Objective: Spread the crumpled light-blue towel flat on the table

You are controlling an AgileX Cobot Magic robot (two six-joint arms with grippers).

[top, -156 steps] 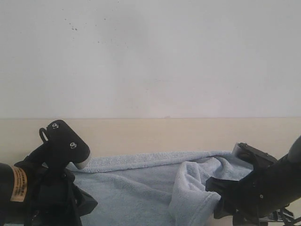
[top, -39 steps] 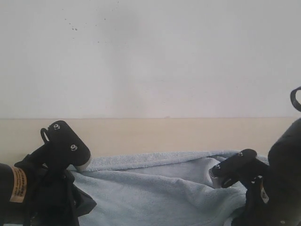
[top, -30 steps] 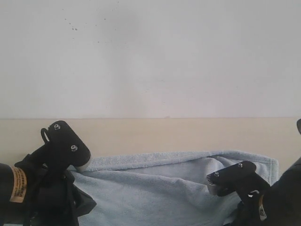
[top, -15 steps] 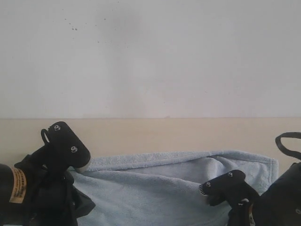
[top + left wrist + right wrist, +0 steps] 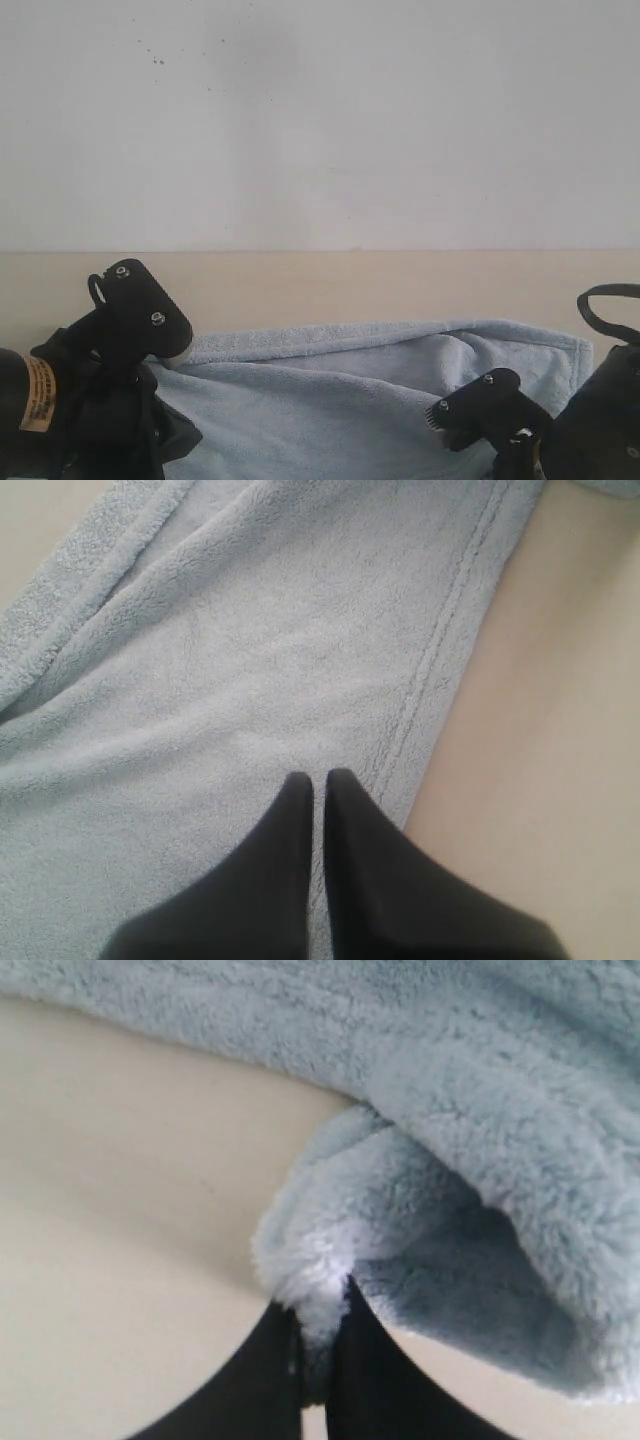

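- Exterior view showed the tabletop (image 5: pixel 400 285) running wide and bare behind the work, with the towel (image 5: pixel 320 390) lying across its near part between the two arms.
- Most of the towel had been opened out, but its far edge looked doubled over in a long band, and a soft ridge (image 5: pixel 462 352) rose near the right-hand corner.
- The step in hand appeared to be the last drawing-out of the right side, with the left gripper held still above the towel.
- The right gripper (image 5: pixel 318 1310) had its jaws pinching a bunched tuft of the towel's edge, and that edge hung curled just above the tabletop.
- The left gripper (image 5: pixel 318 777) had its jaws pressed together in the air above the towel, just beside the stitched hem (image 5: pixel 440 680). I could see no cloth caught between them.
- The next move probably called for a low, steady pull outward and toward the near side by the right gripper. That would take out the ridge and lay the curled edge down before letting go.
- The doubled far band would then need turning back.
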